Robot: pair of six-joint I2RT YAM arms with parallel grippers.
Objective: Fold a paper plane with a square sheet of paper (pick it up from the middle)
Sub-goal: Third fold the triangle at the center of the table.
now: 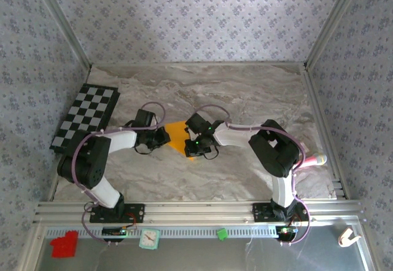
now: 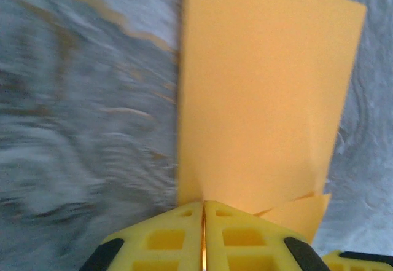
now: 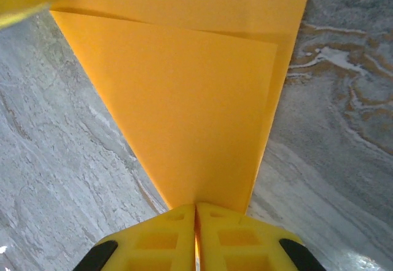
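In the top view, the paper (image 1: 176, 134) is seen near the centre of the frame, a little to the left, on the marble table (image 1: 245, 179). It is placed between the two grippers: the left gripper (image 1: 163, 137) is at its left edge and the right gripper (image 1: 191, 148) is at its lower right edge. Whether the paper is lying on the table or lifted from it cannot be told here. A checkered mat (image 1: 86, 120) lies at the left of the table, well apart from the paper. In the left wrist view, the left gripper (image 2: 203, 204) is seen at the bottom centre with its yellow fingers (image 2: 166, 237) pressed together, and the near edge of the paper (image 2: 264, 86) is pinched between them. The paper reaches up to the top of the frame as a long flat panel, and a second layer is seen on top of it at the lower right. In the right wrist view, the right gripper (image 3: 196, 208) is at the bottom centre, its fingers (image 3: 156, 240) also pressed together on the paper (image 3: 184, 111), which is pinched at a narrow end. From there the paper widens toward the top, and a folded layer with a straight crease is seen across the upper part.
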